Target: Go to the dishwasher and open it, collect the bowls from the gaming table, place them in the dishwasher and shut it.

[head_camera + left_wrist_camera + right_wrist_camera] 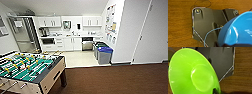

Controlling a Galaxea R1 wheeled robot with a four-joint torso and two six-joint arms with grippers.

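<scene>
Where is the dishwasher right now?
In the head view, the dishwasher sits at the far kitchen wall under the counter, just behind the bins, its dark inside showing.

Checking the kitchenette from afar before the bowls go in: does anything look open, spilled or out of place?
Nothing spilled. The dishwasher shows a dark band at its top and may stand open. Two lidded bins stand beside it. Blue bowl and green bowl sit by the wrists.
</scene>
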